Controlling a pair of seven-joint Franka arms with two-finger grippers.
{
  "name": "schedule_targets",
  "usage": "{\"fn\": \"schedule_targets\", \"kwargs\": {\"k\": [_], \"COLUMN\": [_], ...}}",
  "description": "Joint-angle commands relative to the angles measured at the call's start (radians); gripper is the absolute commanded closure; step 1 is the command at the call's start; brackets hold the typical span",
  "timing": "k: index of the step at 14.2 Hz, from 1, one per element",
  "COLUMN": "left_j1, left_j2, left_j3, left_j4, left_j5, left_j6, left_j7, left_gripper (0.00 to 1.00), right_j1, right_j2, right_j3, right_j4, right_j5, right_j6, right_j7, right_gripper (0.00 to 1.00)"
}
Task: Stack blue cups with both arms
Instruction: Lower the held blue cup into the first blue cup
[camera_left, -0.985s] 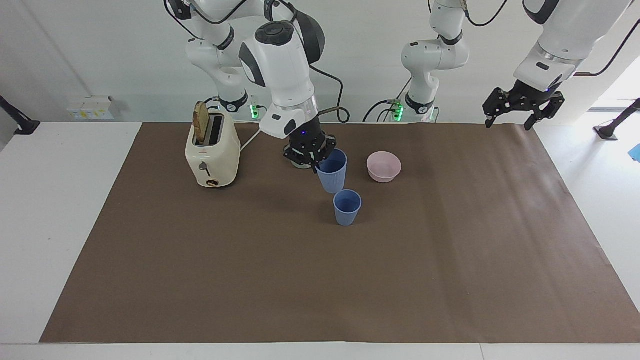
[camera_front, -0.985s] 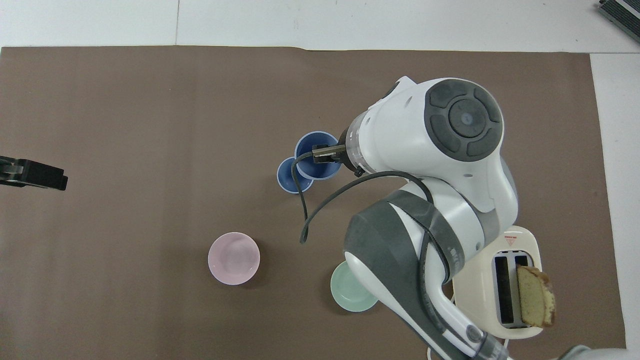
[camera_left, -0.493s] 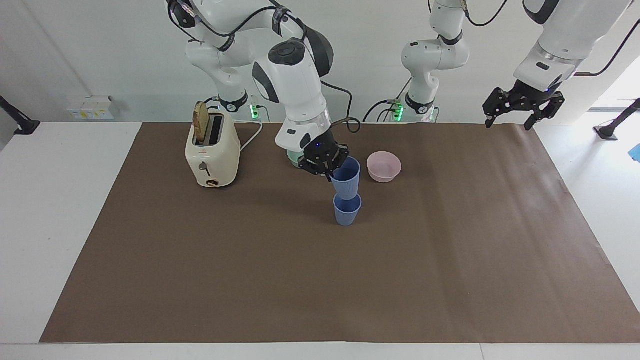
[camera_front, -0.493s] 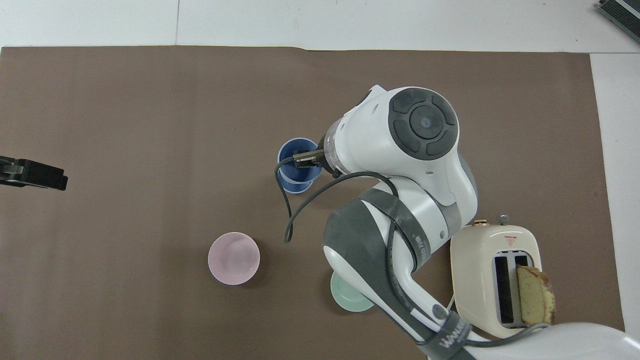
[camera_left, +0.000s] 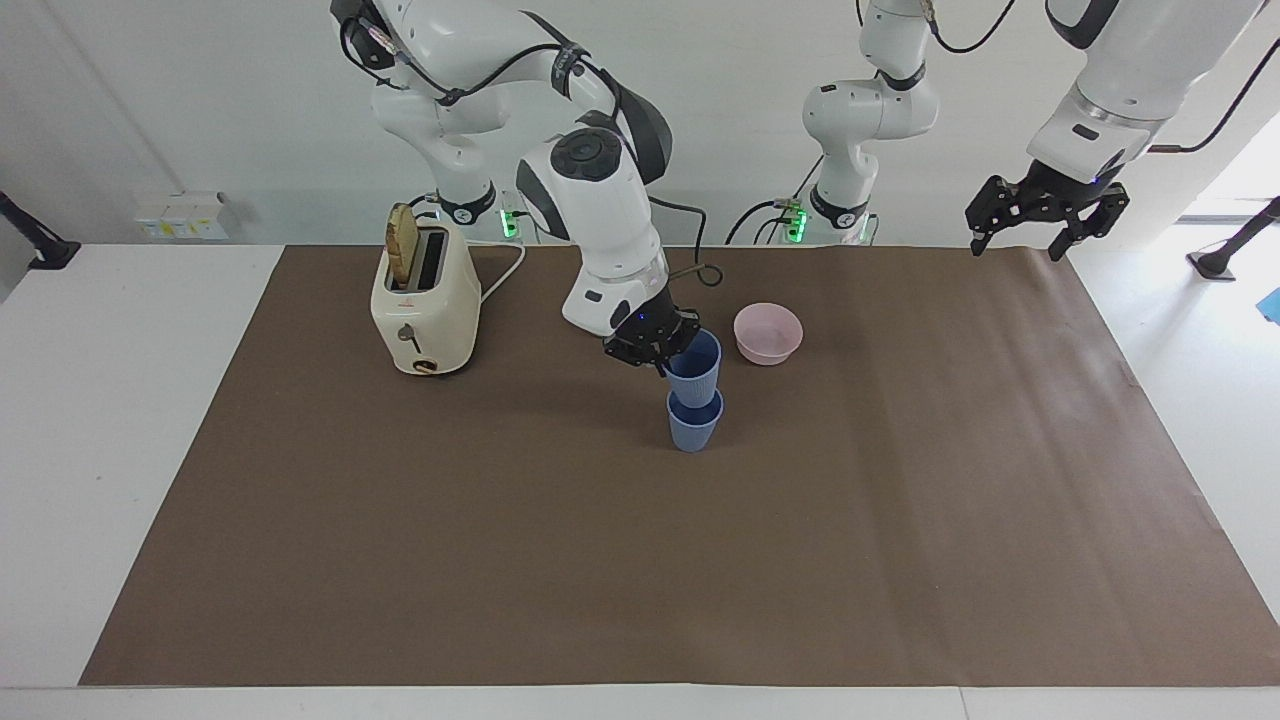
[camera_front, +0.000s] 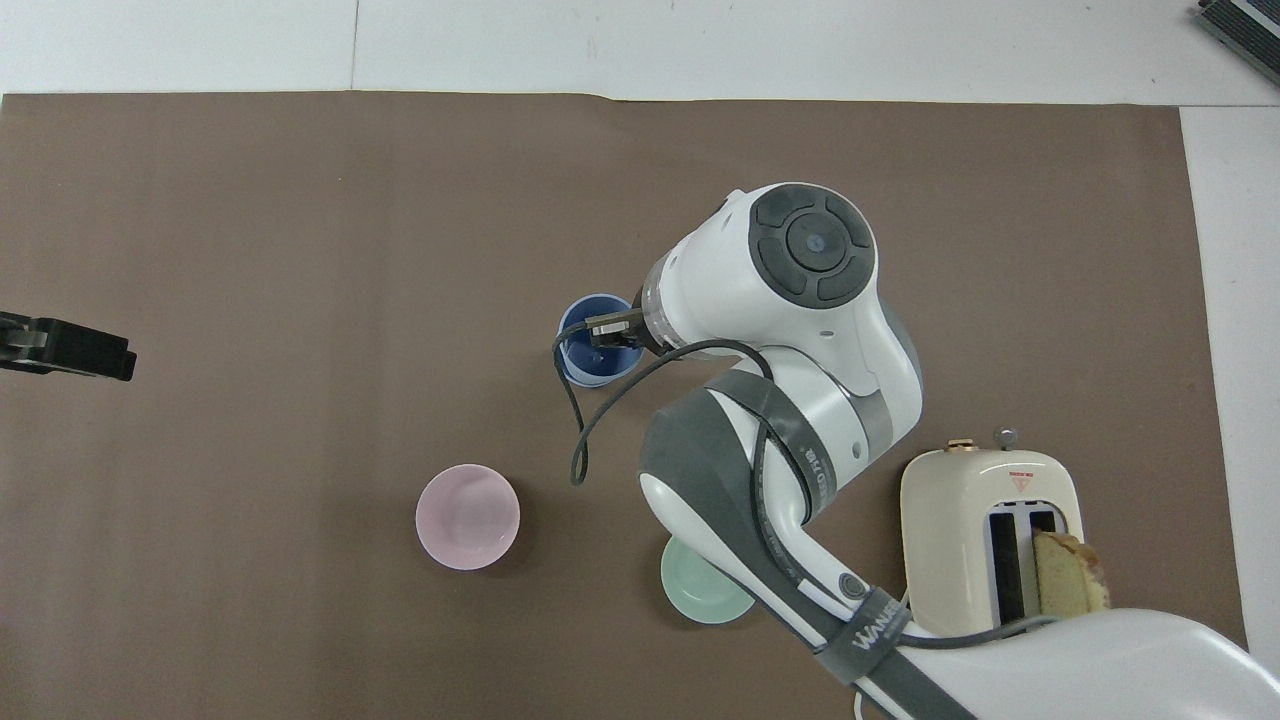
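Two blue cups sit mid-table. The lower cup (camera_left: 692, 428) stands on the brown mat. The upper cup (camera_left: 697, 364) is upright and partly nested in it. My right gripper (camera_left: 664, 356) is shut on the upper cup's rim on the side toward the toaster. In the overhead view the upper cup (camera_front: 588, 343) covers the lower one, and the right gripper (camera_front: 614, 331) is at its rim. My left gripper (camera_left: 1045, 214) waits open and empty, raised over the mat's side at the left arm's end; it also shows in the overhead view (camera_front: 66, 346).
A pink bowl (camera_left: 768, 333) sits beside the cups, nearer to the robots. A green bowl (camera_front: 702, 592) lies under the right arm. A cream toaster (camera_left: 425, 303) with a bread slice (camera_left: 403, 243) stands toward the right arm's end.
My right gripper carried the held cup from beside the standing cup to over it, then lowered it partly into that cup. The left arm has not moved.
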Motion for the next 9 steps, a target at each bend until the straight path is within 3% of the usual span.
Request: {"fn": "schedule_targets", "kwargs": {"k": [1,9], "left_j1": [0.008,0.005], "left_j2": [-0.023,-0.023], "left_j3": [-0.004,-0.004], "left_j4": [-0.020,-0.020], "left_j5": [-0.009,-0.009], "left_j6": [0.018,0.019], "left_j7": [-0.002,-0.025], "left_gripper": [0.00,0.00], "right_j1": [-0.011,-0.009], "right_j2": [-0.007,0.025], "right_j3": [0.005,0.004], "right_j4": [-0.014,-0.026], "right_j5": [-0.005,-0.010], "right_j6": [0.017,0.050], "right_j7": [0.013,0.013], "right_gripper": [1.00,1.00]}}
